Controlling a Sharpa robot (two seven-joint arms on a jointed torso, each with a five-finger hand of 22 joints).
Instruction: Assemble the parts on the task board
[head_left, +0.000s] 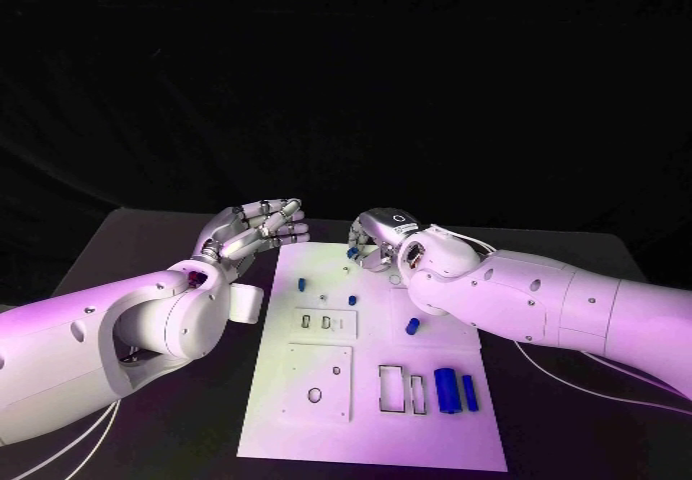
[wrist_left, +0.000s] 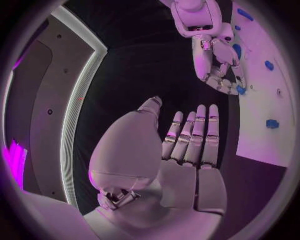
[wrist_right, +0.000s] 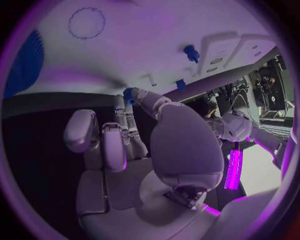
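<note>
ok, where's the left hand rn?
Head view: left hand hangs open, holding nothing, beside the board's far left corner, across from the right hand.

Left arm: enters from the left edge; left hand (head_left: 257, 230) raised, palm open, fingers (wrist_left: 199, 131) straight and side by side, holding nothing | Right arm: enters from the right edge, bent inward; right hand (head_left: 381, 240) curled downward, fingertips (wrist_right: 130, 95) pinching a small blue part (wrist_right: 129, 94)

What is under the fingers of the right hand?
The right hand pinches a small blue part over the far end of the task board. The board directly beneath its palm is bare.
</note>
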